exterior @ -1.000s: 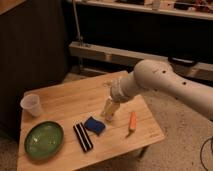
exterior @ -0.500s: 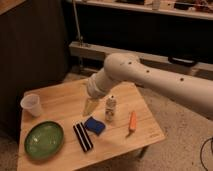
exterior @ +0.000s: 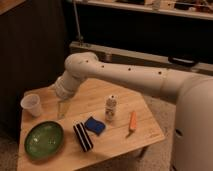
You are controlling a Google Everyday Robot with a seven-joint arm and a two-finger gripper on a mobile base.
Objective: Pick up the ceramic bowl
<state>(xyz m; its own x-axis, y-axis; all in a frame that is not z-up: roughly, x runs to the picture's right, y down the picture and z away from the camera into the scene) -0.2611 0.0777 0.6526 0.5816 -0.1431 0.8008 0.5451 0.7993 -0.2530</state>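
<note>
My gripper (exterior: 62,108) hangs just above and right of the ceramic bowl (exterior: 44,140), fingers apart, the tips too small for me to make out. Far right of the bowl, the arm (exterior: 130,77) runs off frame. Below the bowl, the table (exterior: 117,135) corner is cut off. I can't read the small bottle's (exterior: 110,108) label.

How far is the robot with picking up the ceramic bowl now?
Nothing is finished yet: the ceramic bowl lies on the table, untouched. In hand: the gripper hangs open above the table, near the plastic cup, holding nothing. Left: reach the bowl, grasp, lift.
</note>
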